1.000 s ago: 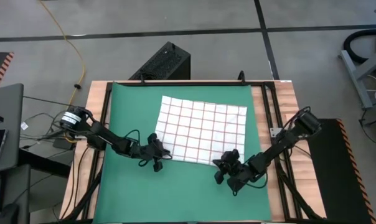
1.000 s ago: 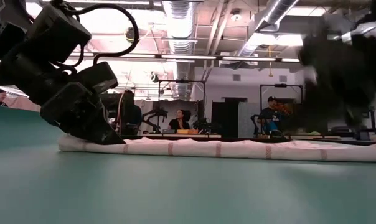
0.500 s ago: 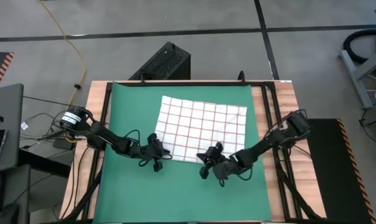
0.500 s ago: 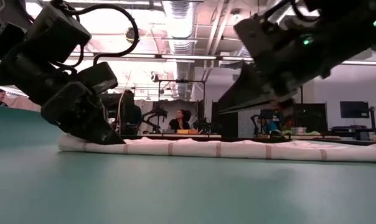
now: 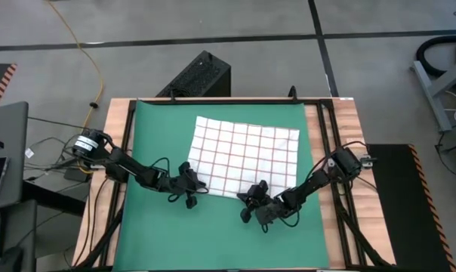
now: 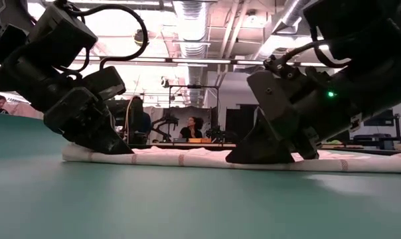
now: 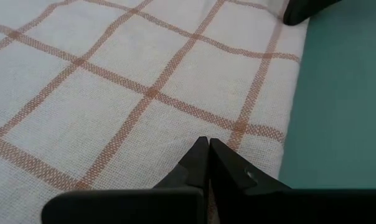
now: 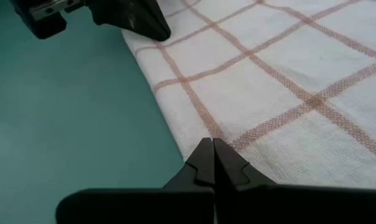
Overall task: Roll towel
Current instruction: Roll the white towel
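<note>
Towel (image 5: 247, 157) lies flat on green mat (image 5: 149, 227), centre-right. L gripper (image 5: 191, 185) at its near-left corner, R gripper (image 5: 252, 201) at near edge. Both jaws closed, apparently pinching the towel hem, contact partly hidden.

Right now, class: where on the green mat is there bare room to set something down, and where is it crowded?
Free: the green mat left of the towel, and the strip nearest the robot. Crowded: the towel's near edge, where left gripper and right gripper sit.
</note>
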Motion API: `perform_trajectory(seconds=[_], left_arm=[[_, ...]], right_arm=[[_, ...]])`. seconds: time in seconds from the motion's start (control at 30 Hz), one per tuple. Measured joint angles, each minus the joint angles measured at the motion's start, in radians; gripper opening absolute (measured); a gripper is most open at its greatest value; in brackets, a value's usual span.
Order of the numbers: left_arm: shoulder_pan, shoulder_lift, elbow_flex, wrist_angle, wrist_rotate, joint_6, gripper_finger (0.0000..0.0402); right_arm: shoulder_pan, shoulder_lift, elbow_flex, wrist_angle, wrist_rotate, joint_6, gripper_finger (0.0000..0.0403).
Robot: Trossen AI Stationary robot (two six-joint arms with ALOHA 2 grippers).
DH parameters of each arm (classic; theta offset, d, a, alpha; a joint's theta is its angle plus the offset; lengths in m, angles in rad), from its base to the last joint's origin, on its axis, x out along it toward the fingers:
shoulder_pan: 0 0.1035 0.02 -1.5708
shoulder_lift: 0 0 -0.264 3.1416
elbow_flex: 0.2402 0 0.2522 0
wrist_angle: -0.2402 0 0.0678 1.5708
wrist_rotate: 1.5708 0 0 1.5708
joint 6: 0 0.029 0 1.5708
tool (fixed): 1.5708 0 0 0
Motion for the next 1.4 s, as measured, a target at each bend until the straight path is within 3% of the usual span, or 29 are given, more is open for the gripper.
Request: perform_trajectory(seconds=[0.13, 0.3, 0.4, 0.5, 0.73, 0.97, 1.2, 1.4], left_arm=[[0.000, -0.081, -0.002, -0.041, 0.010, -0.010, 0.0000], [0.000, -0.272, -0.004, -0.150, -0.024, -0.002, 0.0000], [-0.002, -0.335, -0.017, -0.095, -0.008, 0.034, 0.0000], [-0.002, -0.332, -0.059, -0.005, 0.073, 0.041, 0.0000], [-0.034, -0.313, -0.173, 0.059, -0.039, -0.136, 0.0000], [-0.096, -0.313, -0.195, 0.031, -0.078, -0.175, 0.0000], [-0.157, -0.313, -0.196, -0.125, -0.191, -0.244, 0.0000], [-0.193, -0.313, -0.196, -0.138, -0.195, -0.239, 0.0000]], right_arm=[[0.002, -0.002, 0.000, -0.017, -0.009, 0.013, 0.0009], [0.002, -0.002, -0.001, -0.020, -0.018, 0.016, 0.0009], [0.002, -0.002, -0.001, -0.021, -0.022, 0.018, 0.0009], [0.002, -0.001, -0.002, -0.021, -0.026, 0.019, 0.0009], [0.001, 0.000, -0.002, -0.022, -0.032, 0.016, 0.0009], [-0.005, 0.000, -0.003, -0.022, -0.041, 0.011, 0.0009], [-0.020, 0.001, -0.003, -0.024, -0.066, 0.008, 0.0009], [-0.022, 0.001, -0.003, -0.024, -0.066, 0.007, 0.0009]])
